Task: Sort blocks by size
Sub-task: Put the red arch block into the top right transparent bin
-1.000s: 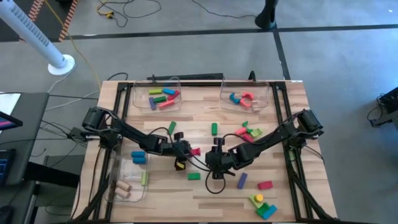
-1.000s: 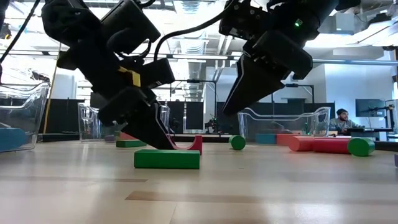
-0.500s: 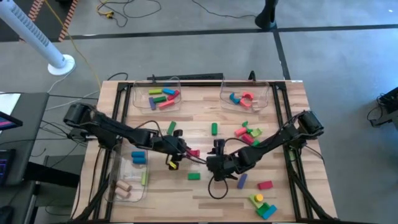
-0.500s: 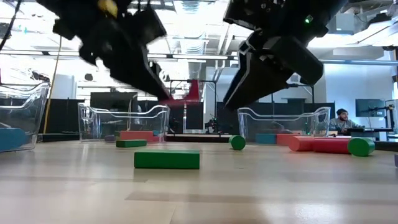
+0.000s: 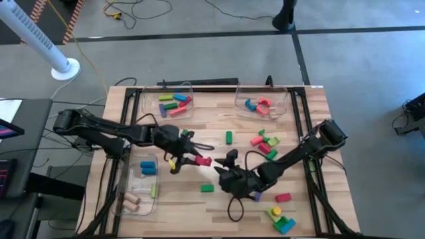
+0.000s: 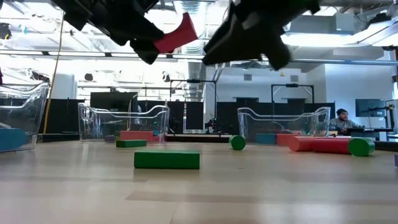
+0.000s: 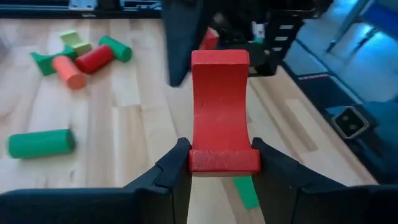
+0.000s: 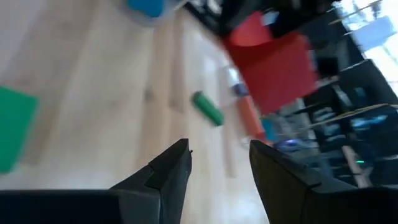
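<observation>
My left gripper (image 5: 192,159) is raised over the table's middle, shut on a red arch block (image 5: 203,160), which also shows high up in the low view (image 6: 176,34). My right gripper (image 5: 224,167) stands just right of it, open, with nothing between its fingers (image 8: 217,152). Loose blocks lie flat on the wood: a green bar (image 5: 208,188), a green cylinder (image 5: 228,137), a red and green cluster (image 5: 265,143), a red block (image 5: 283,197), and yellow, blue and green ones (image 5: 281,220). My left gripper pinches the red arch by one end (image 7: 224,163) between its two fingers, one on each flat side. The fingers come from the table's left, slanting a little downward. The arch sticks out ahead of the fingertips, curved side up, lifted clear of the table.
Two clear bins stand at the far edge, the left one (image 5: 174,99) with several mixed blocks, the right one (image 5: 261,101) with arches. A third bin (image 5: 141,186) at the near left holds blue and wooden pieces. Cables loop near the right gripper.
My left gripper has risen from the tabletop and tipped toward level, lifting the red arch clear of the wood. My right gripper has rolled its wrist and risen a little, staying open.
</observation>
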You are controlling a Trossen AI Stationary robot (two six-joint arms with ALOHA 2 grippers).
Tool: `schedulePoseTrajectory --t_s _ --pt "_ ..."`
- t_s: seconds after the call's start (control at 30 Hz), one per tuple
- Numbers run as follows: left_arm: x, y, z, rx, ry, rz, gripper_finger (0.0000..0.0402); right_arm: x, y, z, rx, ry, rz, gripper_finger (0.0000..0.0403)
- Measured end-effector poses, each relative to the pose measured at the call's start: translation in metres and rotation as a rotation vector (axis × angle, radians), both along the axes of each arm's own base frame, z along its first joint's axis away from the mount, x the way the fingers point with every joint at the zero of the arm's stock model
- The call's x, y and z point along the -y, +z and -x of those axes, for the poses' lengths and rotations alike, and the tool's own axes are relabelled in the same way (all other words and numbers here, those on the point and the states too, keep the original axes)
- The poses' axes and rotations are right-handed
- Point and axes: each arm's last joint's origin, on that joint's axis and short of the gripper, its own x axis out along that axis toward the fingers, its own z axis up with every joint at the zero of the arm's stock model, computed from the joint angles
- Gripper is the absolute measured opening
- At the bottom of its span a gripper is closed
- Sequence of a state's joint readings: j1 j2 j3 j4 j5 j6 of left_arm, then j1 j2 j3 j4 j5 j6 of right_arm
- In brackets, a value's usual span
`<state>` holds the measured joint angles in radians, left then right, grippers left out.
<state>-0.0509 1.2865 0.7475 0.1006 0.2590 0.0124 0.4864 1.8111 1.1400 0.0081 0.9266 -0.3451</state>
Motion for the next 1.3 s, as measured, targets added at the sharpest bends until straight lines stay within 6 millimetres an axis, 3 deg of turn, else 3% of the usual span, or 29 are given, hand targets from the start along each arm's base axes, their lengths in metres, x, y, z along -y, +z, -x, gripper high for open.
schedulePoseTrajectory --t_s 0.37,0.83,1.3 --pt "-0.006 0.0 0.001 -0.009 -0.09 0.069 0.0132 -0.003 0.011 -0.005 0.068 0.001 0.096 0.025" --pt "-0.014 0.001 0.002 -0.017 -0.151 0.134 0.0132 -0.004 0.024 -0.015 0.124 0.18 0.099 0.0251" --pt "-0.014 0.0 0.001 -0.018 -0.166 0.143 0.0132 0.0 0.028 -0.019 0.147 0.189 0.116 0.0251"
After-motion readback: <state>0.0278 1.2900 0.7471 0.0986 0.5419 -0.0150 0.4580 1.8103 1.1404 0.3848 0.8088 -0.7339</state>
